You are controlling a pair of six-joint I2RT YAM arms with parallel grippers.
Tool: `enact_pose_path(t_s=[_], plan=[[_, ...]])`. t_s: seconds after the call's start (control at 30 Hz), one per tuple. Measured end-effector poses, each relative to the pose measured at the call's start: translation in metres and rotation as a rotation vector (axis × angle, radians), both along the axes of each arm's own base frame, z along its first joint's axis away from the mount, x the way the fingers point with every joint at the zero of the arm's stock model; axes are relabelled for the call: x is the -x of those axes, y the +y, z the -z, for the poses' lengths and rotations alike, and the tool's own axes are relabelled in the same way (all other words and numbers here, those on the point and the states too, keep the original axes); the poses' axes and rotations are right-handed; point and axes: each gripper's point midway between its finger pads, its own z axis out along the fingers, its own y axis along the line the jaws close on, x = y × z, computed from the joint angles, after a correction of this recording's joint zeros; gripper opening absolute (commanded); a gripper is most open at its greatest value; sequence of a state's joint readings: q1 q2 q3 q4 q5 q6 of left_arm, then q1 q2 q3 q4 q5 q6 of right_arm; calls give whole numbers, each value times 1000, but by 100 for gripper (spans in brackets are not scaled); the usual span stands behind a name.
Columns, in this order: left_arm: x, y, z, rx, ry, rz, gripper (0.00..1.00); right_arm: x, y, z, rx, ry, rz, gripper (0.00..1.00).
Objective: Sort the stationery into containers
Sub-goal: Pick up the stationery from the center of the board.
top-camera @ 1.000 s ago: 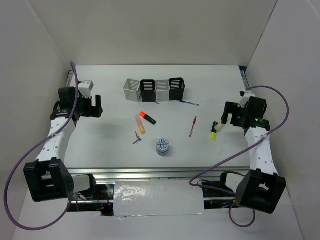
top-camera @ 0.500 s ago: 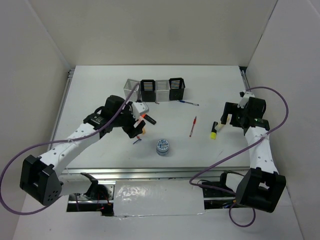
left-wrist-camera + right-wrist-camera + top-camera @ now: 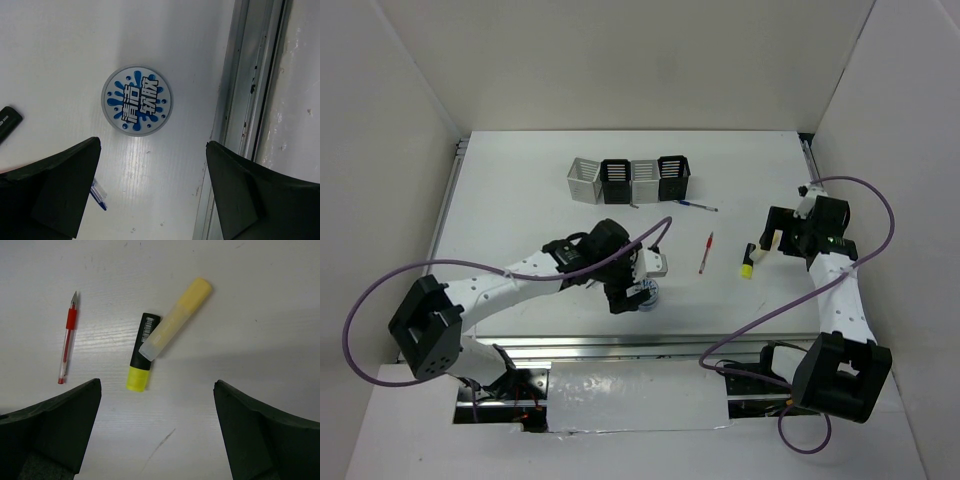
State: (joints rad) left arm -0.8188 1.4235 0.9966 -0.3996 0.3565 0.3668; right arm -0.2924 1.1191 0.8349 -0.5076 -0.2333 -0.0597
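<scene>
Now, left jaws parted over disc (image 3: 137,100) (near table edge (image 3: 240,100)), right jaws parted.

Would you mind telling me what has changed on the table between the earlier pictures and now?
The left gripper swung from the left edge of the table across to the middle and now hangs open above the round disc, holding nothing. The right gripper stayed open over the yellow highlighter, and the disc, red pen and row of cups lie where they were.
</scene>
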Motion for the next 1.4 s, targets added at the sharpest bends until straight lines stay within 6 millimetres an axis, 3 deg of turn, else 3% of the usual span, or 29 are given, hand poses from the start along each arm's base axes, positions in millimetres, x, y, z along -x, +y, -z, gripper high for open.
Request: enact_pose_path(t_s=[0.27,0.57,0.93,1.13,1.4], plan=[[0,-20,9,-20,-35,28,99,1,2,4,-14,5,2,100],[-16,-28,34,-70,-65,-6,99,0,2,4,-15,4,1,100],[-24,-34,33,-44,-100,-23,89,0,2,7,-17,5,0,100],[-21,-35,33,-36,-79,-30,74,0,2,12,-22,20,1,100],[-27,-29,31,-33,-48,-71,26,0,2,12,-22,18,3,100]])
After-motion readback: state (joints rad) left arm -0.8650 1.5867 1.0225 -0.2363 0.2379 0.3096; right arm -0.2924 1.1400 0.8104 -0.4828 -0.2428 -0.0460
